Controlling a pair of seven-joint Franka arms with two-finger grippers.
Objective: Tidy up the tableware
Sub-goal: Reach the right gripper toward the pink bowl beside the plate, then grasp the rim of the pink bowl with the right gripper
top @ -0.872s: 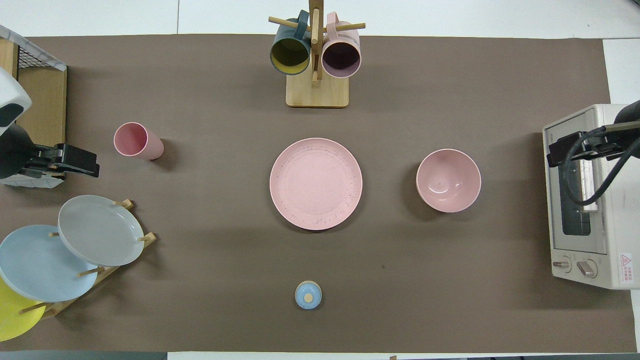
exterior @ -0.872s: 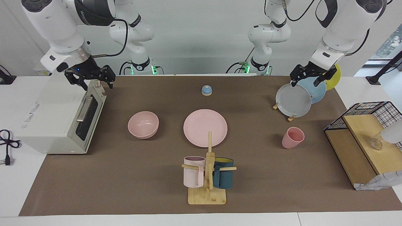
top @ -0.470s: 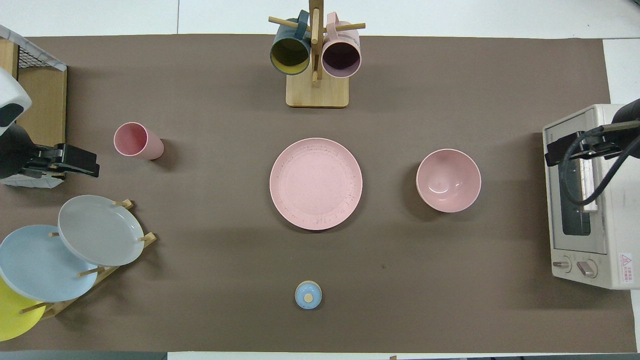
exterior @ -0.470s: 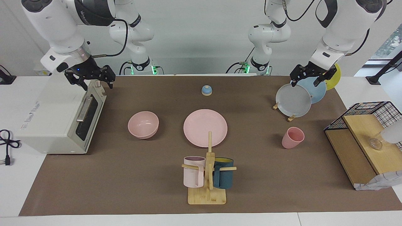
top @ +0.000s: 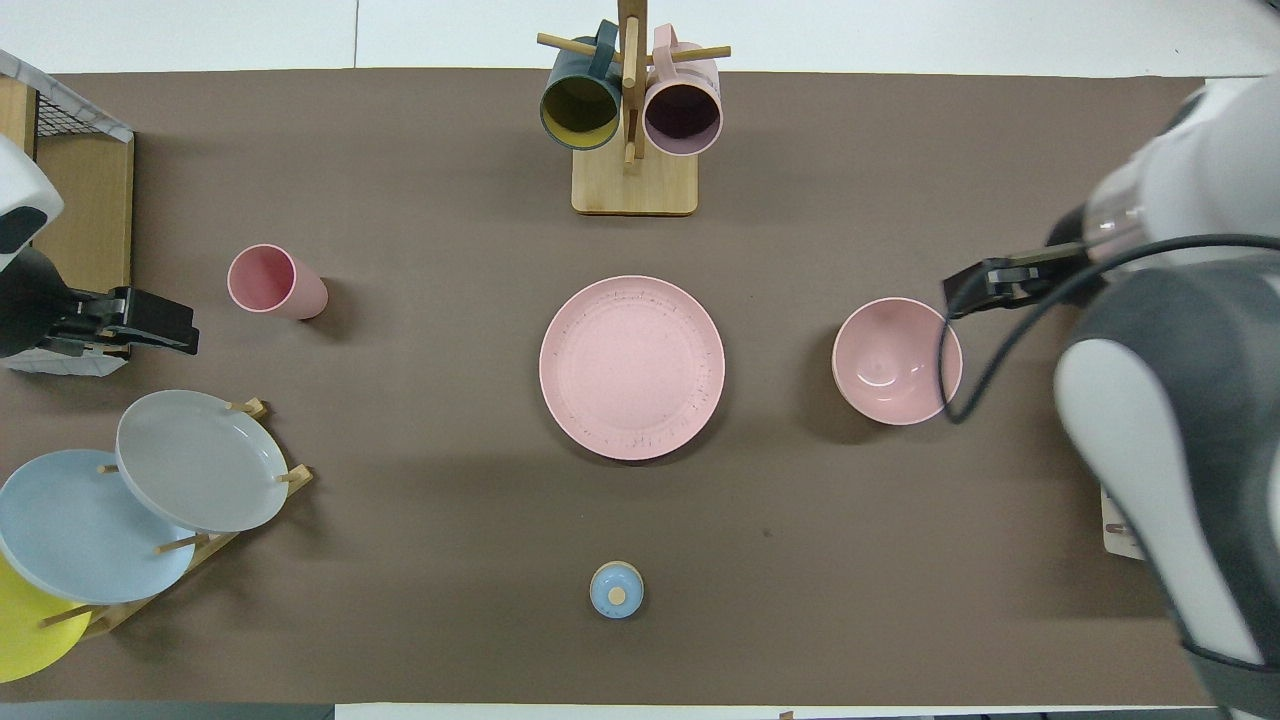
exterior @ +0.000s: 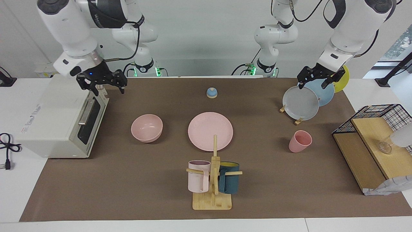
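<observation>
Brown table [exterior: 128, 180] carries plate [exterior: 210, 131], bowl [exterior: 146, 128], cup [exterior: 300, 141].

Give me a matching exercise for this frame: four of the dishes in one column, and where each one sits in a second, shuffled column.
Things:
1. pink bowl
2. pink plate
3. pink cup
4. grey plate

Places:
A. propped in the wooden plate rack, under the left gripper
B. middle of the brown mat, just nearer the robots than the mug tree
C. toward the right arm's end, by the toaster oven
D. toward the left arm's end, by the wire shelf

Pairs: 1-C, 2-B, 3-D, 4-A
</observation>
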